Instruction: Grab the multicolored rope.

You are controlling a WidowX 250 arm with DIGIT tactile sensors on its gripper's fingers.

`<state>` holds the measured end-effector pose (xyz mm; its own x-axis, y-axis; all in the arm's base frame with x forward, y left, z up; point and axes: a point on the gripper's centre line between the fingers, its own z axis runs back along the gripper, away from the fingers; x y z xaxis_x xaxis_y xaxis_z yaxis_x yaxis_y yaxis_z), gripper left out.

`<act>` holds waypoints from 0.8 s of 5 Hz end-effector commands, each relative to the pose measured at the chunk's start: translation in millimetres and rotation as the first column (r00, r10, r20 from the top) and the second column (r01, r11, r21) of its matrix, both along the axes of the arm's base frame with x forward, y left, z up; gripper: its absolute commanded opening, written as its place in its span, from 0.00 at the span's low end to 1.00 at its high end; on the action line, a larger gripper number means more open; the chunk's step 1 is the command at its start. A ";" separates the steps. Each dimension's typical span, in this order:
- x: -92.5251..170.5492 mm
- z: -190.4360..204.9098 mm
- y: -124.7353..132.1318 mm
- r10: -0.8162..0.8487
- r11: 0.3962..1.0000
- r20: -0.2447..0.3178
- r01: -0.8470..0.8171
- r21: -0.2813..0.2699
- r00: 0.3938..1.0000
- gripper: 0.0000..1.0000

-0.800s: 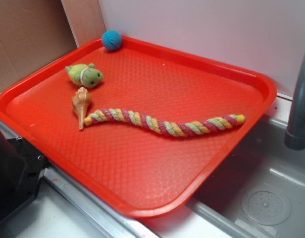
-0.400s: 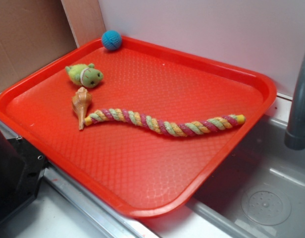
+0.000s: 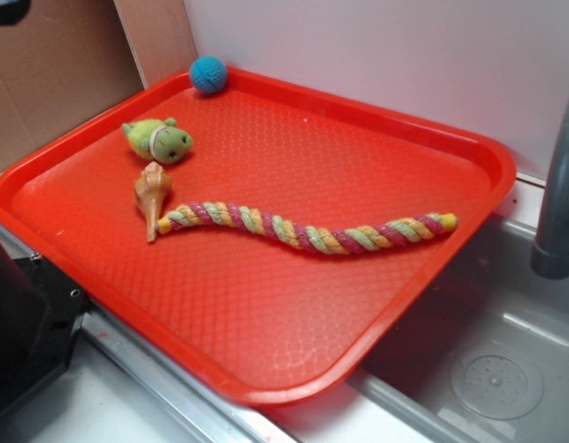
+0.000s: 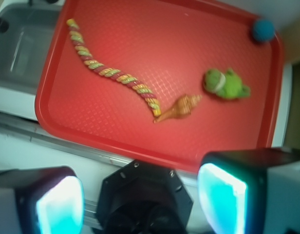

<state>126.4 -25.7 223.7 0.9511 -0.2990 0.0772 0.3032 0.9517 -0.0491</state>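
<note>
In your exterior view, the long twisted rope of pink, yellow and green strands (image 3: pixel 308 231) lies across the middle of the red plastic tray (image 3: pixel 266 314). One yellow tip touches the orange cone-shaped seashell (image 3: pixel 152 196), with the small green plush toy (image 3: pixel 159 139) beside it. On the wrist view, your pincer (image 4: pixel 140 197) hangs spread wide (well short of the tray), clear of the rope (image 4: pixel 111 72).
</note>
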 end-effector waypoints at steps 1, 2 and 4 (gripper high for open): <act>38.3 -26.4 -8.1 -0.450 0.893 0.104 0.451 0.014 0.887 1.00; 62.7 -52.4 -13.1 -0.568 0.823 0.122 0.567 0.050 0.814 1.00; 90.9 -110.4 -27.5 -0.719 0.693 0.091 0.720 0.019 0.689 1.00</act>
